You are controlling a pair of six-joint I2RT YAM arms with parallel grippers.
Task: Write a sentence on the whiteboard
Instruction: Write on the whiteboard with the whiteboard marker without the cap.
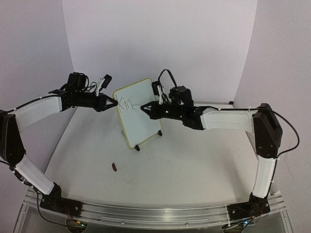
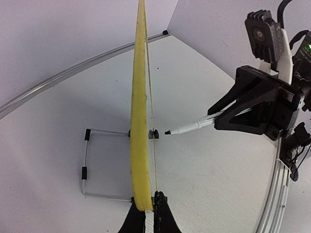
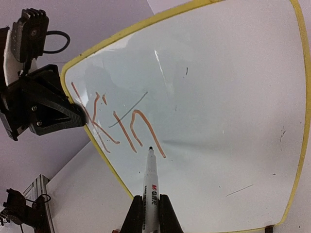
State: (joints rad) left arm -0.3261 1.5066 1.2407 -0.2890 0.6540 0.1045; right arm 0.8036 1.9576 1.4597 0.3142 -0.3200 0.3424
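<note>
The whiteboard [image 1: 142, 127], white with a yellow frame, stands upright on its wire stand mid-table. Its face carries orange-red letters "Kin" [image 3: 116, 124], the start of the sentence, also visible from above as "Kin" [image 1: 127, 103]. My left gripper [image 1: 112, 103] is shut on the board's left edge; in the left wrist view the board [image 2: 139, 121] is edge-on between the jaws of that gripper [image 2: 146, 206]. My right gripper [image 3: 151, 204] is shut on a white marker [image 3: 150, 182]. Its tip points at the board just below the "n"; side-on, the marker [image 2: 187, 127] ends a small gap short of the surface.
A small dark red cap [image 1: 114, 167] lies on the table in front of the board. The wire stand [image 2: 87, 165] with black feet juts out behind the board. White walls close in at the back and sides, and a metal rail [image 1: 155, 211] runs along the near edge.
</note>
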